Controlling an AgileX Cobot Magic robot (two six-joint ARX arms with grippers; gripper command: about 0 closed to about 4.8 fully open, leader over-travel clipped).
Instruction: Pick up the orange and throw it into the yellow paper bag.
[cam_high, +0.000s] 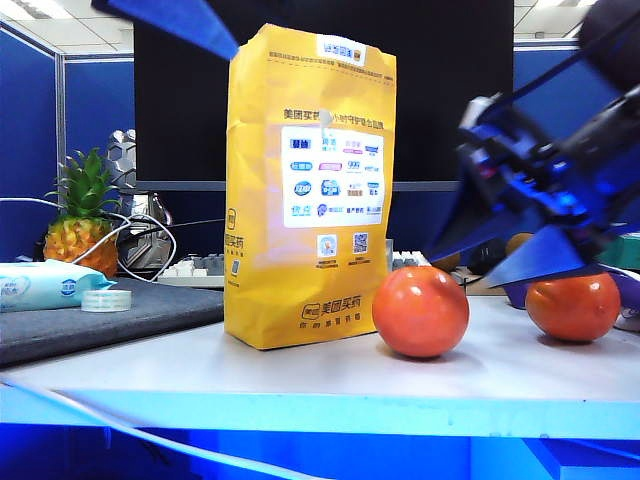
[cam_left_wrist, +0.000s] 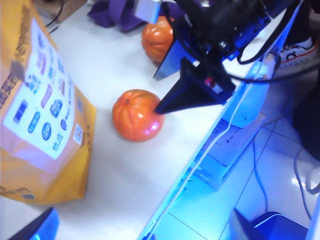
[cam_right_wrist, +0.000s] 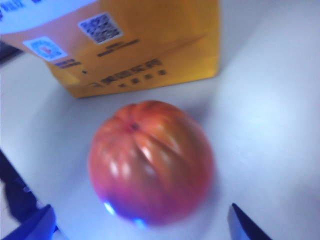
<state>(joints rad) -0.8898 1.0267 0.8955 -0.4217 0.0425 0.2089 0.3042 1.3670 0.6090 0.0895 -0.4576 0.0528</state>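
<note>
My jaws on both arms stand wide and hold nothing. From the table camera, my right gripper (cam_high: 500, 262) hangs in the air above and between two fruits; the orange (cam_high: 421, 311) I want sits on the white table (cam_high: 300, 375) just beside the yellow paper bag (cam_high: 309, 190), while the other fruit (cam_high: 573, 306) lies further right, under my arm. My left gripper shows only as a blue finger (cam_high: 180, 22) with its tip right at the bag's top left corner. Through the left wrist camera, the right gripper (cam_left_wrist: 172, 80) points its dark fingers down with one tip just at the orange (cam_left_wrist: 137, 114), whether touching I cannot tell, and the bag (cam_left_wrist: 42, 110) stands near. Through the right wrist camera, the orange (cam_right_wrist: 150, 162) fills the middle, blurred, with my fingertips (cam_right_wrist: 30, 222) on either side near the frame's edge. I judge the approach is nearly centred: I should come down straight so the fingers straddle the widest part, close gently since the round skin may roll away, and keep off the bag's wall.
</note>
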